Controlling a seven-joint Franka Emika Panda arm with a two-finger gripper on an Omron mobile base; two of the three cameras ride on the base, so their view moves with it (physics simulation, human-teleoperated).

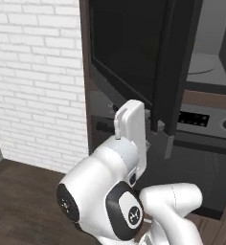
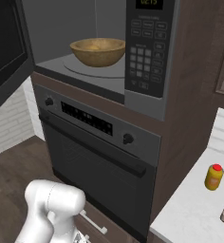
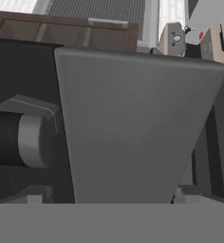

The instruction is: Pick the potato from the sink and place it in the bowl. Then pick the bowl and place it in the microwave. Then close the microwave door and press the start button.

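The tan wooden bowl (image 2: 97,51) sits on the turntable inside the open microwave (image 2: 61,28). I cannot make out the potato in it from this angle. The sink is out of view. The microwave door (image 1: 129,48) stands swung out to the left, a black panel with dark glass. My gripper (image 1: 151,131) is raised just below the door's lower edge, by the corner near the oven panel. Its fingers are tucked behind that edge, jaws spread, with nothing held. In the hand view a wide grey face of the door (image 3: 133,123) sits very close ahead.
The keypad (image 2: 142,52) is on the microwave's right side. Below is the oven (image 2: 99,161) with knobs and a bar handle. A yellow bottle with a red cap (image 2: 213,176) stands on the white counter at right. A white brick wall (image 1: 33,81) is at left.
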